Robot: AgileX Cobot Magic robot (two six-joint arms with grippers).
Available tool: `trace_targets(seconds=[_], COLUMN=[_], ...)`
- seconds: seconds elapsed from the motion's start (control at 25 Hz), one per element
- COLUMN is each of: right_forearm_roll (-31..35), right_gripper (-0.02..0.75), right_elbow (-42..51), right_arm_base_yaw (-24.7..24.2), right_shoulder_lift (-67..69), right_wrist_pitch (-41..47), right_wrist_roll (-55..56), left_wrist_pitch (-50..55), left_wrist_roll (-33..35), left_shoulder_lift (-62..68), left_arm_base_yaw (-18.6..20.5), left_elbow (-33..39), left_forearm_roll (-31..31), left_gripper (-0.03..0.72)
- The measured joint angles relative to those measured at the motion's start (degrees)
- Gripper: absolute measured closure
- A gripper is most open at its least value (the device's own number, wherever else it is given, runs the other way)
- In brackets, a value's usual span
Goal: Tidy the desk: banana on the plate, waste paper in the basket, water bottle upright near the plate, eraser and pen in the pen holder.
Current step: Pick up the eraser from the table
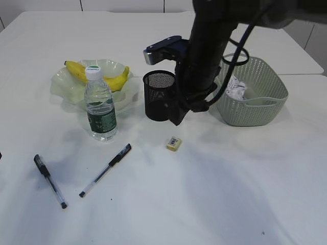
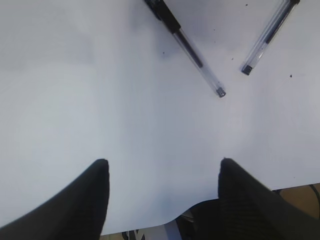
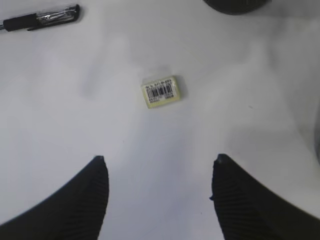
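Observation:
The banana lies on the pale green plate, and the water bottle stands upright just in front of it. The black mesh pen holder stands mid-desk. Waste paper sits inside the green basket. The eraser lies on the desk ahead of my open, empty right gripper. One pen and a second pen lie flat at front left. My left gripper hangs open and empty short of them.
My right arm hangs over the middle, between pen holder and basket. The desk's near edge runs just under the left gripper. The pen holder's base shows at the top of the right wrist view.

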Motion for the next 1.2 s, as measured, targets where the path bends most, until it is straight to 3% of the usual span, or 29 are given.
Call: trace_targets(seconds=[0.56, 1.2], right_forearm_roll=[-3.3, -3.4], right_gripper=[0.258, 0.273], right_elbow=[-11.9, -12.4], right_arm_base_yaw=[1.3, 1.7], right_shoulder_lift=[14.5, 16.1], right_wrist_pitch=[0.1, 0.1], right_wrist_roll=[-4.0, -5.4], left_wrist_pitch=[-0.5, -1.4], left_wrist_roll=[0.0, 0.0], left_shoulder_lift=[0.0, 0.0], left_arm_base_yaw=[0.0, 0.0], left_elbow=[0.0, -0.1], left_forearm_roll=[0.0, -0.1], left_gripper=[0.214, 0.219])
